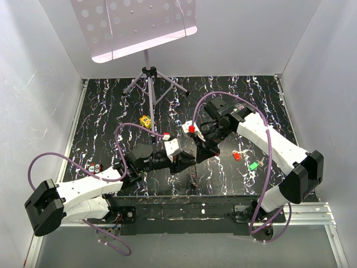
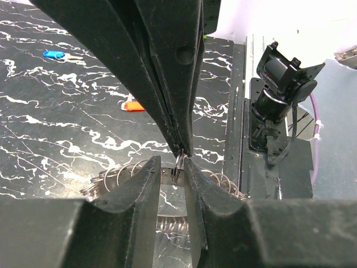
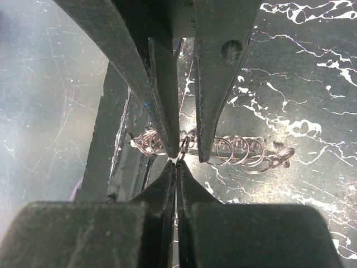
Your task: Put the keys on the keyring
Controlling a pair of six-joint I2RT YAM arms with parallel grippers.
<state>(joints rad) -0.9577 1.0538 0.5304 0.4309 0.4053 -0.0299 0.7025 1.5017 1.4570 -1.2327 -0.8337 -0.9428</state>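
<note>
1. Keyring (image 3: 183,146). A small circular ring of thin, bright silver wire. It is held clear of the table and appears nearly edge-on in the left wrist view. The right gripper (image 3: 175,163) grips it: the two black, tapered fingers are pressed together with no gap, and the ring projects from their tips.

2. Left gripper (image 2: 170,166). The fingers are matt black with rounded tips. They stand slightly apart, one on each side of the ring. Contact between them and the ring cannot be confirmed. The two grippers meet tip to tip over the middle of the table, towards its near edge.

3. Keys. The red-headed key (image 1: 237,155) and the green-headed key (image 1: 254,165) lie flat on the table near each other, to the right of the grippers and well apart from the ring, just beside the right arm's white link. The blue-headed key (image 2: 54,54) lies farther off, also flat.

4. Chain of rings (image 3: 245,152). A row of linked silver wire loops lies on the table directly below the fingertips. Whether it joins the keyring cannot be determined.

5. Surroundings. The table (image 1: 111,111) is glossy black with white marbled veins. A yellow block (image 1: 146,120) sits beyond the left gripper, at the foot of a light grey tripod stand (image 1: 148,75).
</note>
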